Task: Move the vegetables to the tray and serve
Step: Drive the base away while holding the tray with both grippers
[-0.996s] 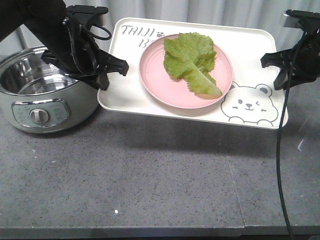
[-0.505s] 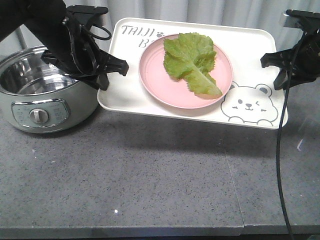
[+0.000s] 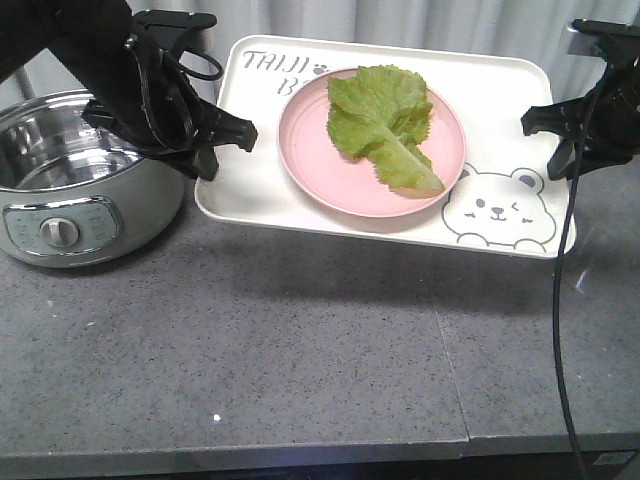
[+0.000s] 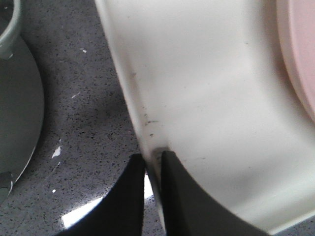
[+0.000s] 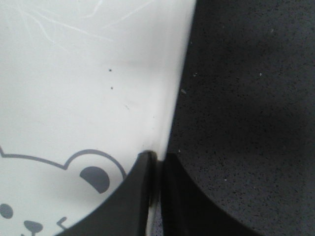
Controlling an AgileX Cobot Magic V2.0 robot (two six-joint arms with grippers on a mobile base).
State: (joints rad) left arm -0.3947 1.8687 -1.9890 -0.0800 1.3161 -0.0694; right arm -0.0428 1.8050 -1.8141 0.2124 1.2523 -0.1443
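The green lettuce leaf (image 3: 385,125), the vegetables, lies on a round pink plate (image 3: 320,165). That plate rests on the cream tray (image 3: 250,175), which hangs tilted above the grey table and casts a shadow below. My left gripper (image 3: 228,150) is shut on the tray's left rim; in the left wrist view its jaws (image 4: 153,160) pinch the tray's rim (image 4: 206,98). My right gripper (image 3: 545,145) is shut on the right rim. The right wrist view shows that gripper (image 5: 158,160) clamped on the tray edge (image 5: 88,73) beside the bear print (image 5: 49,196).
A steel electric pot (image 3: 70,180) with a dial stands on the table at the left, close under my left arm; its side also shows in the left wrist view (image 4: 19,113). A black cable (image 3: 560,320) hangs from the right arm. The table's front edge (image 3: 300,458) runs near the bottom.
The pot and the tabletop seam have shifted left in the front view. The tray, the plate with lettuce and both arms keep the same place in the frame.
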